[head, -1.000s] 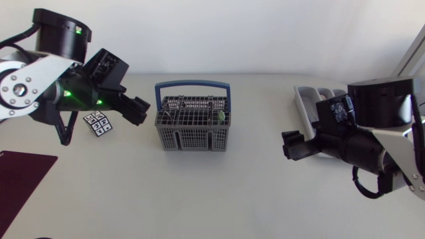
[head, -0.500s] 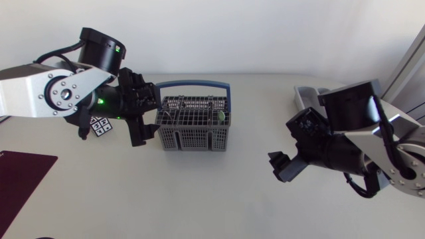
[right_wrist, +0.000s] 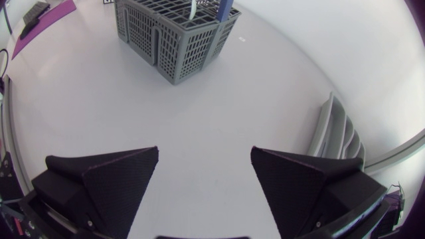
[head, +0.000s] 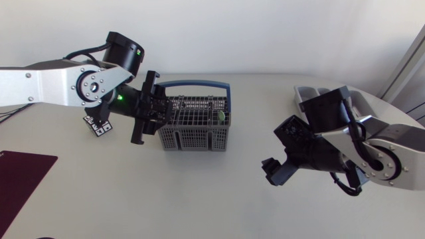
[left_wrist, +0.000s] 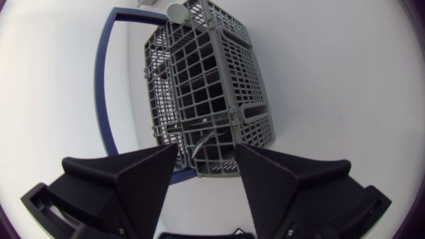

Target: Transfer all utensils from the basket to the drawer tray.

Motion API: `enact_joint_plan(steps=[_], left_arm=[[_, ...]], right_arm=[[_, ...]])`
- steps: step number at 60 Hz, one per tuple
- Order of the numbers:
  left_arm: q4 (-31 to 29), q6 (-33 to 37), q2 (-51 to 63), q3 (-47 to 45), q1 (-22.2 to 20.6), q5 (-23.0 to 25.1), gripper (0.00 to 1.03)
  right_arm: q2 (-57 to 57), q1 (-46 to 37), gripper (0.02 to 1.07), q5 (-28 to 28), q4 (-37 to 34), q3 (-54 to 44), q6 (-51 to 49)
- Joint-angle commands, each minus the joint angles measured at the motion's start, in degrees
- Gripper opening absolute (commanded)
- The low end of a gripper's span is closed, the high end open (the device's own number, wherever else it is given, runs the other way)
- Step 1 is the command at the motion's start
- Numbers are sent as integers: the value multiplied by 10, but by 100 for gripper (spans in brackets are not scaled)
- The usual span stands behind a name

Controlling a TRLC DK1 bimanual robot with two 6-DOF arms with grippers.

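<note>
Table: white matt tabletop (head: pixel 212 206) filling most of the head view.
Left arm: silver-grey links with black joints (head: pixel 53 83), entering from the left edge and ending at centre-left, where its wrist covers the basket's left end.
Right arm: the same build (head: pixel 372 149), entering from the right edge and lying over the lower part of the tray at centre-right.
Basket: grey plastic mesh cutlery basket with a blue hoop handle (head: pixel 194 127), upper centre of the head view, upright with its open top up. Its long axis runs left to right and the handle arches along that axis. It sits well apart from the tray.
Tray: pale grey moulded drawer tray with ribbed compartments (head: pixel 307 94), upper right, only its upper-left part visible. In the right wrist view it lies beside the gripper (right_wrist: pixel 335 133).
Mat: dark maroon flat mat (head: pixel 20 176) at the lower left edge.
Left gripper: matte black wedge fingers (left_wrist: pixel 206 153) about half open, holding nothing. The basket's short end (left_wrist: pixel 199 86) is just ahead of the fingertips.
Right gripper: black fingers (right_wrist: pixel 204 153) spread wide and empty over bare table, with the basket (right_wrist: pixel 169 33) far ahead.
Marker cube: small white cube with black-framed characters (head: pixel 98 126), just below the left arm.
Utensil: pale green tip (head: pixel 221 115) standing in the basket's right end.
</note>
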Motion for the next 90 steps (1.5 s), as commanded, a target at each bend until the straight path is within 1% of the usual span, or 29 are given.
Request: enact_joint_plan(steps=[1,4,9,11,20,23,25,30,32,45,60,76,90], left_arm=[[-2,46,26,33,11,13,30],[-2,51,34,43,13,23,29],[-1,63,51,56,21,24,29],[0,70,59,57,25,23,25],[7,87,75,64,29,24,24],[8,89,77,65,29,26,20],[8,91,78,65,29,34,20],[7,93,78,64,28,40,11],[8,94,78,63,27,44,3],[8,92,73,65,26,49,4],[6,92,44,81,35,52,4],[-27,92,2,97,37,53,4],[-59,92,-44,103,31,53,4]], right_arm=[[13,-3,102,-1,9,9,-9],[16,-3,102,-1,9,12,-10],[21,-3,102,-1,10,16,-10],[21,-3,102,-1,11,16,-10],[25,-2,102,-1,14,15,-10],[25,-2,102,0,15,14,-10],[25,-3,102,0,16,13,-10],[25,-3,102,0,16,10,-10],[25,-3,102,0,16,9,-10],[24,-1,102,0,16,4,-10],[26,12,102,-1,26,-7,-6],[20,22,102,1,26,-11,-10],[9,32,102,5,26,-14,-11]])
